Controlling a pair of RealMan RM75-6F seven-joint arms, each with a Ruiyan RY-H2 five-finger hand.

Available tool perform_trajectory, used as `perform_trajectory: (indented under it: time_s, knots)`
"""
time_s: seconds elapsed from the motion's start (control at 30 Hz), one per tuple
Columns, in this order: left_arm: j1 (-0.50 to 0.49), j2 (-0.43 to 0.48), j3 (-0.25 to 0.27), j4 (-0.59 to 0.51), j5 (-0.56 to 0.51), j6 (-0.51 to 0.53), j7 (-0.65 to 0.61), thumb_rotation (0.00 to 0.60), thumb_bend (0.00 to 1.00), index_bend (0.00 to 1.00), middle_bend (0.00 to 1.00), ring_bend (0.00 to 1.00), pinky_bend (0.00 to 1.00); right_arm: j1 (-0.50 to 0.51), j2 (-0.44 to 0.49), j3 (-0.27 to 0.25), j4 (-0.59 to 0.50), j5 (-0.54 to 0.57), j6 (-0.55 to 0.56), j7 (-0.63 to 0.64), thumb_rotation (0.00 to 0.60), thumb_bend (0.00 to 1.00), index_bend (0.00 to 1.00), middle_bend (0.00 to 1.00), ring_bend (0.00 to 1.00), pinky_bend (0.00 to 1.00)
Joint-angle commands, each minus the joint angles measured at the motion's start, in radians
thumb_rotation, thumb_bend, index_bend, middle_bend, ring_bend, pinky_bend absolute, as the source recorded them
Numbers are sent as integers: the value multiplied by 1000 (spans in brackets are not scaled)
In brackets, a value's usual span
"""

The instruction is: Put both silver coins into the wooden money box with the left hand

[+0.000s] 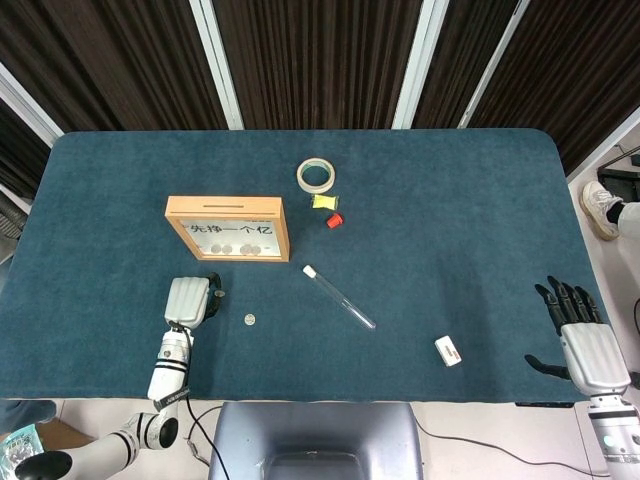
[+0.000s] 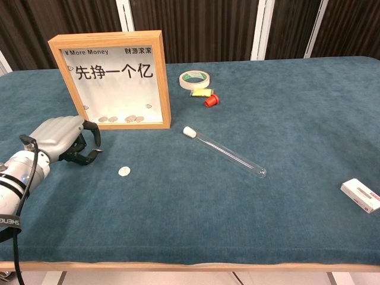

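Observation:
The wooden money box (image 1: 227,228) (image 2: 116,80) stands upright left of centre, with several coins lying behind its window. One silver coin (image 1: 250,320) (image 2: 124,171) lies on the cloth in front of it. My left hand (image 1: 190,300) (image 2: 64,140) hovers just left of that coin and in front of the box, fingers curled in toward the thumb; a coin shows between them. My right hand (image 1: 580,335) is at the table's front right edge, fingers spread and holding nothing. The second loose coin is in my left hand.
A glass test tube (image 1: 338,297) (image 2: 224,152) lies diagonally at the centre. Behind it are a tape roll (image 1: 316,176) (image 2: 195,78), a yellow piece (image 1: 324,202) and a red cap (image 1: 334,221) (image 2: 211,100). A small white box (image 1: 448,351) (image 2: 360,195) sits front right.

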Motion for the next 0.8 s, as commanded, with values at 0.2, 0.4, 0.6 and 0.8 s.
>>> perform_trajectory:
  time_s: [0.2,0.4,0.6,0.8]
  knots:
    - [-5,-14,0,20,5,2,-18,600,408,556,1000,1000,1000,0,4,1,-5,7,-3,-2,600,137,0,0,0,0]
    - [-8,-25,-4,36,3,5,-21,600,479,560,1000,1000,1000,1,6,1,-5,8,-5,0,600,137,0,0,0,0]
    - [-9,-27,-7,35,4,12,-20,600,547,571,1000,1000,1000,0,7,2,-4,8,-4,2,600,137,0,0,0,0]
    - [-6,-17,-7,23,6,18,-20,600,520,584,1000,1000,1000,0,7,2,-5,8,-3,3,600,137,0,0,0,0]
